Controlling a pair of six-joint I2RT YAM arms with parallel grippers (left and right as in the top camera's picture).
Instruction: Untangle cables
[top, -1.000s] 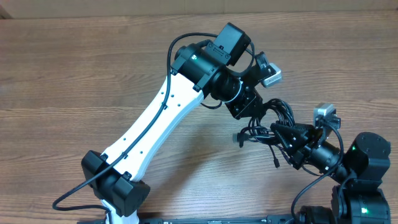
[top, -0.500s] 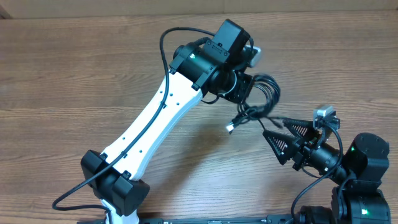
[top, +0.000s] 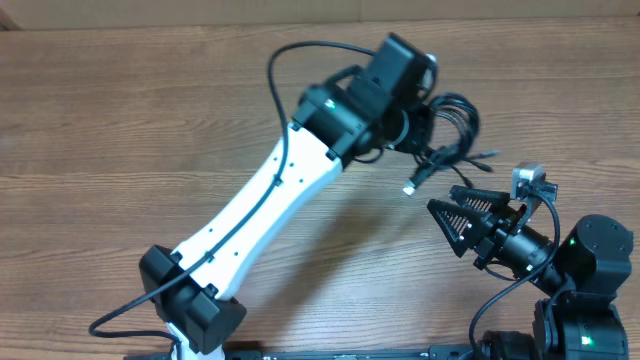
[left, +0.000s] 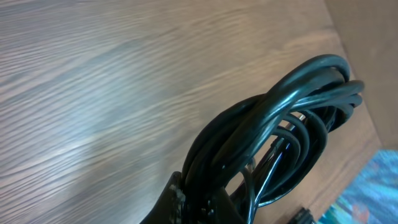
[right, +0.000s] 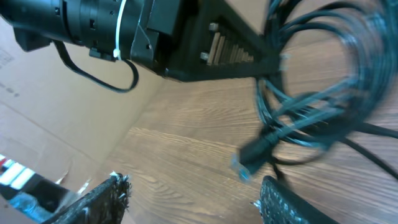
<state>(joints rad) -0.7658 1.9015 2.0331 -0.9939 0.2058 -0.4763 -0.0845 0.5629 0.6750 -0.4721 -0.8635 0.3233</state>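
The cables (top: 455, 125) hang as a bundle of black loops from my left gripper (top: 428, 128), lifted above the wooden table. In the left wrist view the left gripper (left: 205, 200) is shut on the cables (left: 273, 124), which loop up and to the right. One plug (top: 413, 185) dangles below the bundle toward my right gripper (top: 443, 226). The right gripper stands open just near of the bundle, with nothing between its fingers. In the right wrist view the right gripper (right: 193, 190) frames bare wood. There the cables (right: 311, 106) and the plug (right: 249, 158) hang beyond its right fingertip (right: 283, 199).
The wooden table (top: 120, 130) spreads to the left and far side. The white left arm (top: 270, 200) crosses the middle diagonally. The right arm's base (top: 585, 280) sits at the near right corner. Cardboard (right: 37, 124) borders the table's edge in the right wrist view.
The right gripper, shut in the tangle a second ago, has opened and let go. The left gripper has carried the whole bundle away from it, toward the far side.
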